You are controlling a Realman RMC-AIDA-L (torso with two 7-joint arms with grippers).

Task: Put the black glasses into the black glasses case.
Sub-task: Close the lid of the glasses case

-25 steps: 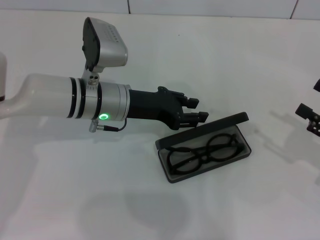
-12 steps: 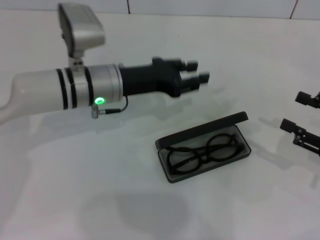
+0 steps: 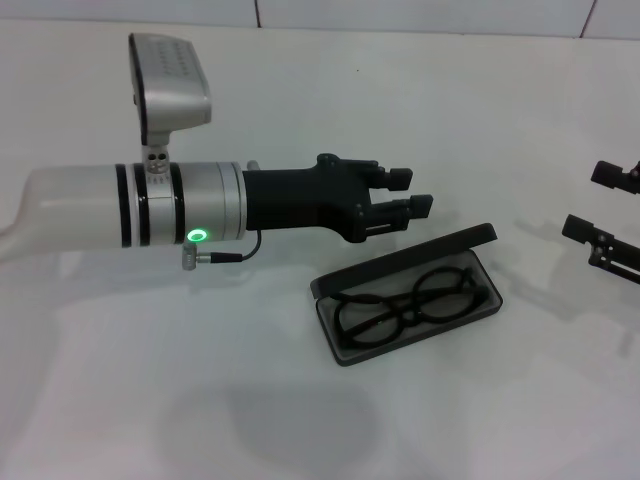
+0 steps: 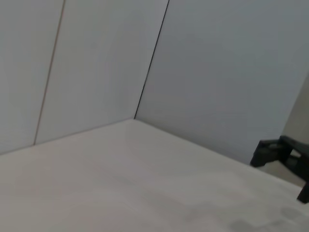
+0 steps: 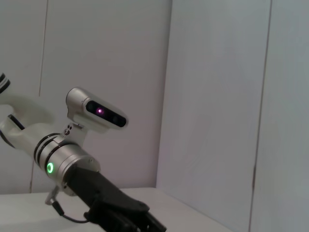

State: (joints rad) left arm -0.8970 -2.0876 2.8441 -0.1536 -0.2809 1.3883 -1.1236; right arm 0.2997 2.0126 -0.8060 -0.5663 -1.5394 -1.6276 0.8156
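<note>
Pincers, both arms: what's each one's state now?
Left pincer: open, empty, above the table behind the case.
Right pincer: open, empty, at the right edge.

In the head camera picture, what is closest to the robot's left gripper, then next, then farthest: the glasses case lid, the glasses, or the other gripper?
From the left gripper:
1. The raised lid of the black glasses case, just below its fingers.
2. The black glasses, lying inside the case, a little further toward the camera.
3. The right gripper, far off at the right edge.
</note>
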